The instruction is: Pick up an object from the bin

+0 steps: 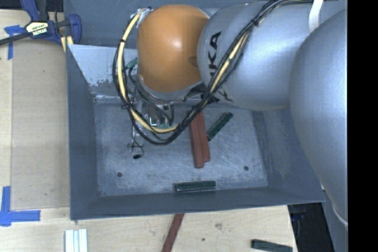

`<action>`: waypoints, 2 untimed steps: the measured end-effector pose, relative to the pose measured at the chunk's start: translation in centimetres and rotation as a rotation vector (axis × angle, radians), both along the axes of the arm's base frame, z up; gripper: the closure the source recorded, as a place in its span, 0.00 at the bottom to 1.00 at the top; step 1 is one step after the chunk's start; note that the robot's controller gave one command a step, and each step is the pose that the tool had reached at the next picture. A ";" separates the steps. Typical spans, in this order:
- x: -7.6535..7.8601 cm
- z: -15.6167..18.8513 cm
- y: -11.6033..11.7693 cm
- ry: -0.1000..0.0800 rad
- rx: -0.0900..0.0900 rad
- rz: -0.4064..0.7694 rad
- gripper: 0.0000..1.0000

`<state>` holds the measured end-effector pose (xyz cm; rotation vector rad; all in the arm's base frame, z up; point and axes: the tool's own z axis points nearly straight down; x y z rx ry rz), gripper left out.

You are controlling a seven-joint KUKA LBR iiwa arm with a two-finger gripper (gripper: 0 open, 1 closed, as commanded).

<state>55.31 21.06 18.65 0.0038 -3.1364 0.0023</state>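
In the bin (82,186): a long bar (199,144) lies mid-floor — a slim strip (219,125) just right of it, a flat slab (195,186) against the near wall.

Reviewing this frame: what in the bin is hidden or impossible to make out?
Hand: camera view, mostly under the arm's orange dome cover and cables; any held thing is hidden.
Long red-brown bar: upper end runs under the cables.
Small black item, floor's left: too small to identify.
Grey metal bin's right side: covered by the silver arm.
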 end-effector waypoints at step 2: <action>0.3 0.0 -1.6 -0.009 0.004 0.080 0.00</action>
